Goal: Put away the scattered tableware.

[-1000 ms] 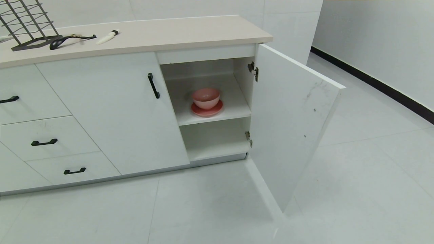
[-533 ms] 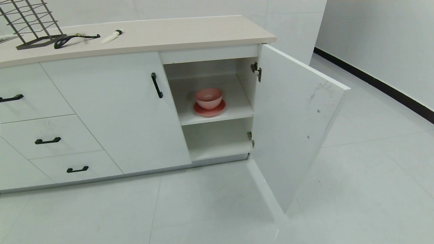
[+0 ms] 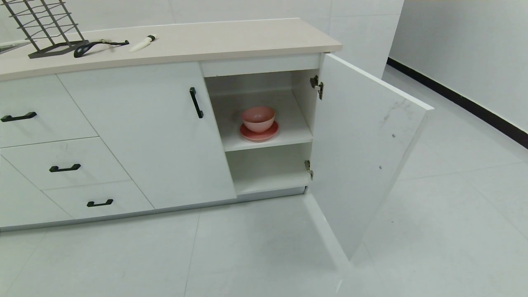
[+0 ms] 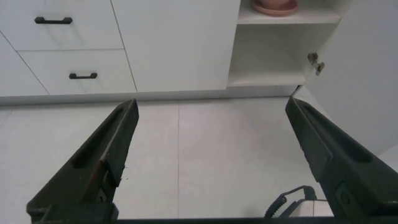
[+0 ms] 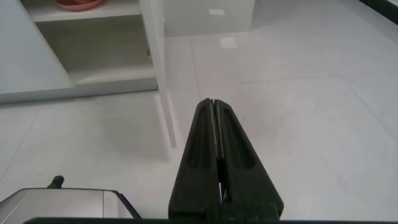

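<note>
- Bowl [image 3: 258, 119] and plate [image 3: 259, 138] are well apart from both grippers. Nearest the robot, the left gripper [image 4: 211, 106] hangs over the floor [image 3: 247, 247], its fingers spread wide with nothing between them.
- The right gripper [image 5: 212, 106] is also above the floor, its fingers pressed together and empty.
- Next comes the cabinet door [image 3: 363, 152]. It stands swung out toward the robot with its inner face showing and its free edge nearest.
- The step in hand is most likely shutting this door, since the bowl and plate are already inside.
- To do that well, the closed right gripper should go round to the hidden outer face. It should press near the free edge, away from the hinges, and push in one steady arc until the door meets the cabinet. The wide left gripper should stay out of the door's path.
- The bowl sits upright on the plate on the upper shelf [image 3: 288, 138], about midway along and near the front edge. Its mouth faces up, and both pieces are round, so neither has a long axis.
- Farthest off, a black utensil [image 3: 84, 48] and a pale tool [image 3: 142, 43] lie flat on the countertop [image 3: 227, 39], toward its left end.
- Their long axes run roughly along the countertop's length. The utensil's head is just beside a wire rack [image 3: 55, 48], and the tool's dark end points right.
- If these count as tableware, they remain to be stored.
</note>
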You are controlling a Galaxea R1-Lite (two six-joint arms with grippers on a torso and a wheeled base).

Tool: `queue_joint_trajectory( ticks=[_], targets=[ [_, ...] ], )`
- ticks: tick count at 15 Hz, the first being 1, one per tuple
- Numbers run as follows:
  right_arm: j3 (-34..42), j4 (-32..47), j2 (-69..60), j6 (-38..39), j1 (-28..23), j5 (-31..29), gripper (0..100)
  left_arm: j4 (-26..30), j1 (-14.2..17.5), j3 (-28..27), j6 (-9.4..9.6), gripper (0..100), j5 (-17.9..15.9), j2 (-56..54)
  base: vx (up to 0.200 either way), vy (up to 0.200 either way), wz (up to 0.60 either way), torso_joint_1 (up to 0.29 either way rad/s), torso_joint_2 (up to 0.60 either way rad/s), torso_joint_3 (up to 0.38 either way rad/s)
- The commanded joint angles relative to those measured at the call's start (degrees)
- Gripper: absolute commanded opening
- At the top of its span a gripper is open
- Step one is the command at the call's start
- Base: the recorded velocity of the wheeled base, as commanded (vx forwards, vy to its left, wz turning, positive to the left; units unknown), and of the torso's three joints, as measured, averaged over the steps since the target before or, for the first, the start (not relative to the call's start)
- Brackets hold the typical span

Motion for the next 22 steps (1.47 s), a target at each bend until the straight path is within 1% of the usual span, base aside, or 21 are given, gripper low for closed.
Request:
queue_joint_trajectory(
  ticks=[1, 3, 5, 6, 7, 8, 9, 10, 11, 12, 13, 15, 16, 19, 21, 22],
  targets=[
    [-0.18, -7.90, 0.70, -0.45, -0.11, 0.19, 0, -0.06, 0.01, 0.02, -0.04, 100, 0.02, 0.07, 0.000, 0.000, 0.00, 0.000, 0.00, 0.000],
    [-3.08, -10.28, 8.61, -1.16, 0.60, 1.78, 0, -0.06, 0.01, 0.02, 0.04, 100, 0.02, 0.07, 0.000, 0.000, 0.00, 0.000, 0.00, 0.000],
    [-6.94, -12.56, 15.91, -2.12, 3.06, 3.01, 0, -0.06, 0.01, 0.02, 0.04, 100, 0.02, 0.07, 0.000, 0.000, 0.00, 0.000, 0.00, 0.000],
    [-9.32, -21.35, 25.75, -3.26, 4.99, 3.10, 0, 0.03, 0.01, 0.02, 0.04, 100, 0.02, 0.07, 0.000, 0.000, 0.00, 0.000, 0.00, 0.000],
    [-9.84, -30.75, 34.10, -3.44, 5.87, 3.18, 0, 0.03, 0.01, 0.02, 0.04, 100, 0.02, 0.07, 0.000, 0.000, 0.00, 0.000, 0.00, 0.000],
    [-9.84, -38.49, 41.40, -3.44, 6.05, 3.36, 0, -0.06, 0.01, 0.02, 0.04, 100, 0.02, 0.07, 0.000, 0.000, 0.00, 0.000, 0.00, 0.000],
    [-9.67, -46.57, 50.01, -3.79, 6.05, 4.50, 0, 0.03, 0.01, 0.02, 0.04, 100, 0.02, 0.07, 0.000, -0.200, 0.00, 0.007, 0.00, -0.002],
    [-9.67, -53.17, 57.66, -4.41, 5.96, 5.56, 0, 0.03, 0.01, 0.02, 0.04, 100, 0.02, 0.07, 0.000, -0.200, 0.00, 0.002, 0.00, -0.002],
    [-9.84, -57.30, 62.75, -4.67, 5.70, 6.61, 0, 0.03, 0.01, 0.02, 0.04, 100, 0.02, 0.07, 0.000, -0.200, 0.00, 0.002, 0.00, 0.002],
    [-10.37, -58.70, 65.83, -4.93, 5.43, 8.02, 0, 0.03, 0.01, 0.02, 0.04, 100, 0.02, 0.07, 0.000, -0.200, 0.00, 0.007, 0.00, -0.002],
    [-12.92, -59.14, 69.70, -6.08, 4.11, 9.69, 0, 0.03, 0.01, 0.02, 0.04, 100, 0.02, 0.07, 0.000, -0.200, 0.00, 0.002, 0.00, 0.012],
    [-17.75, -60.81, 74.62, -6.69, 3.76, 10.74, 0, 0.03, 0.01, 0.02, 0.04, 100, 0.02, 0.07, 0.000, -0.200, 0.00, 0.010, 0.01, 0.002],
    [-20.21, -60.99, 77.26, -6.78, 3.50, 11.62, 0, -0.06, 0.01, 0.02, 0.04, 100, 0.02, 0.07, 0.000, 0.000, 0.00, 0.000, 0.00, 0.000],
    [-24.52, -61.52, 82.27, -6.87, 3.50, 12.68, 0, -0.06, 0.01, 0.02, 0.04, 100, 0.02, 0.07, 0.000, 0.000, 0.00, 0.000, 0.00, 0.000],
    [-27.42, -64.15, 86.48, -7.84, 3.50, 16.19, 0, 0.03, 0.01, 0.02, 0.04, 100, 0.02, 0.07, 0.000, 0.000, 0.00, 0.000, 0.00, 0.000],
    [-28.56, -66.61, 89.21, -9.42, 3.50, 20.94, 0, 0.03, 0.01, 0.02, 0.04, 100, 0.02, 0.07, 0.000, 0.000, 0.00, 0.000, 0.00, 0.000]
  ],
)
